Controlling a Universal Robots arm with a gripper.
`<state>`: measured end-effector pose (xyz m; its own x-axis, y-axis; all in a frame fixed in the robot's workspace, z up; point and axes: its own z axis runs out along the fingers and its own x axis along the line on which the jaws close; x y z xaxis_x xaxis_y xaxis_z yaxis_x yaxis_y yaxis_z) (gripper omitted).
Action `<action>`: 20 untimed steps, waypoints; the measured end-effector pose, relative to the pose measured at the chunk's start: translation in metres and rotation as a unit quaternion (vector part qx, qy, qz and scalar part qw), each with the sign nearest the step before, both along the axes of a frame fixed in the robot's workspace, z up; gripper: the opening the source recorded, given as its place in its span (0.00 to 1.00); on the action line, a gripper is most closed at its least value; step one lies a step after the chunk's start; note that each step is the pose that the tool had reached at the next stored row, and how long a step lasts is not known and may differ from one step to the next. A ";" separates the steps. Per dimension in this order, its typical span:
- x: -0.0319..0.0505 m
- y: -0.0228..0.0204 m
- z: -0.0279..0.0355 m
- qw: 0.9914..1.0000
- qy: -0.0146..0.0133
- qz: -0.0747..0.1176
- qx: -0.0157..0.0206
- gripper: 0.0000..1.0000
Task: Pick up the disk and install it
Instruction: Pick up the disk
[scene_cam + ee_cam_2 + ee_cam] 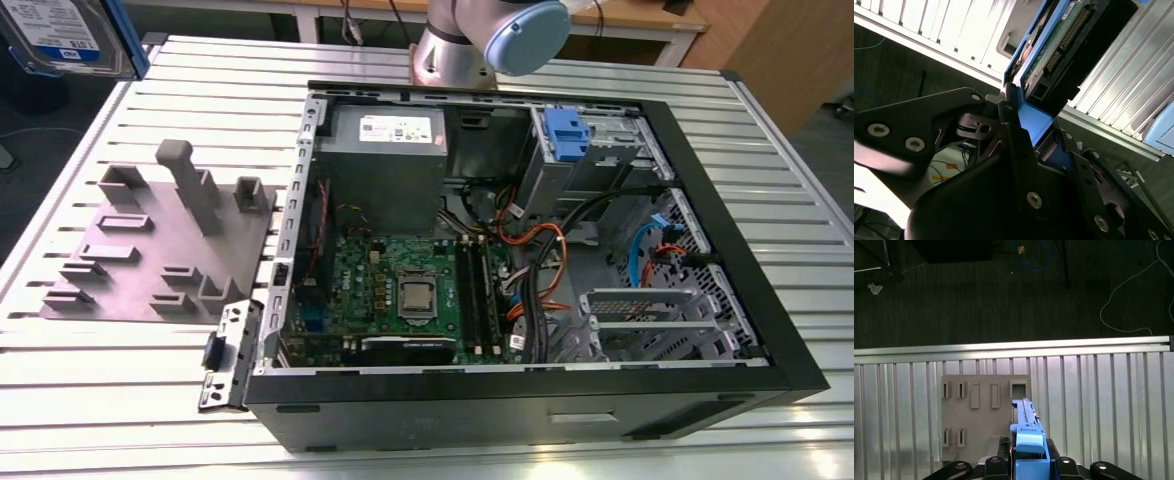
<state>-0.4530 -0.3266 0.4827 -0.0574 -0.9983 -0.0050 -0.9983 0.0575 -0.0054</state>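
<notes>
The disk (1028, 439) sits clamped in the claw (1029, 464), above the fixture plate (985, 416), which lies below the claw on the counter (1104, 410). The open computer case (507, 410) stands on the counter beside the plate, farther from the claw.

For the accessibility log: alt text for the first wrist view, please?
The gripper holds the disk by its blue carrier end, above a grey slotted plate on the slatted metal table; dark floor lies beyond.

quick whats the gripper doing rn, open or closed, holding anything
gripper: closed, holding the disk by its blue end.
</notes>
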 end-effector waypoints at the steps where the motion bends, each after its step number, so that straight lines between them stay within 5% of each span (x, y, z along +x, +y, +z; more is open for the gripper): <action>1: 0.0000 0.0000 0.0000 1.000 0.000 0.000 0.000 0.36; 20: 0.0065 -0.0027 0.0000 1.000 0.000 0.000 0.000 0.36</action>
